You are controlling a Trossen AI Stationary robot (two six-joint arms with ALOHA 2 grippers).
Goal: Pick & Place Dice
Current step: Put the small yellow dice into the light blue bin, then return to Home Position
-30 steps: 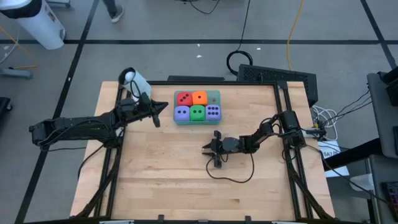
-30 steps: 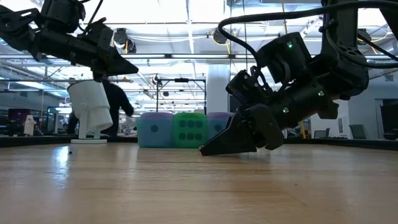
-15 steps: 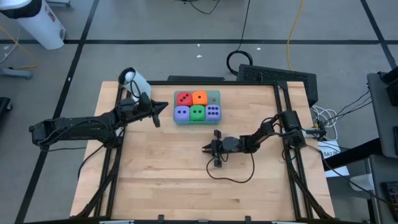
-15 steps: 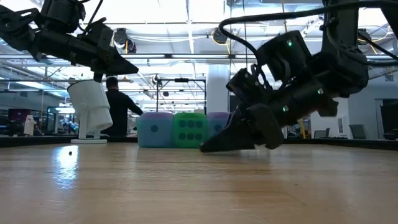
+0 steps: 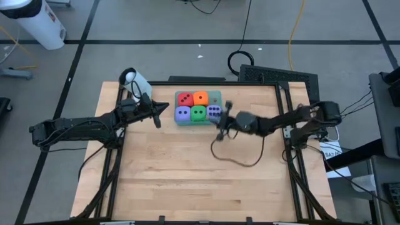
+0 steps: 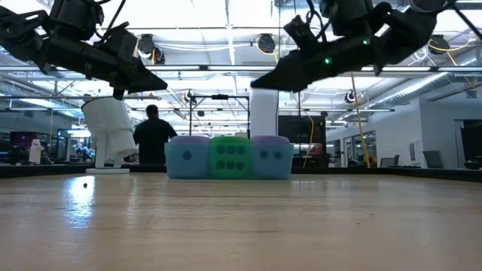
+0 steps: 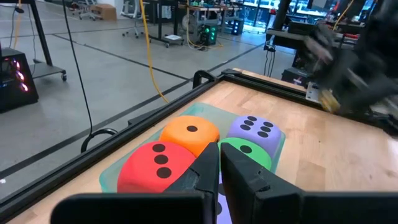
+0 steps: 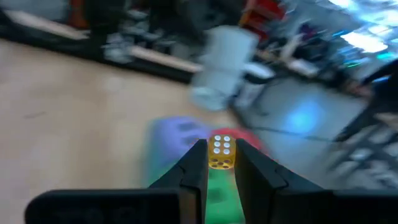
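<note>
While the five soft pipped dice sit packed in the flat translucent teal tray [image 5: 216, 95] at upper centre of the high view, red die [image 5: 184, 99], orange die [image 5: 200, 97], lavender die [image 5: 182, 113], green die [image 5: 198, 113] and second lavender die [image 5: 214, 112], the right gripper [image 8: 219, 163] pinches a tiny yellow white-pipped die [image 8: 220, 151], raised just right of the tray. Left gripper [image 5: 162, 114], fingers closed on nothing, hangs just left of the tray above the wooden table [image 5: 187, 169].

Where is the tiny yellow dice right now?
The small yellow die is pinched between the right gripper's fingertips, up in the air. In the high view that gripper hangs just right of the teal tray of big dice.
</note>
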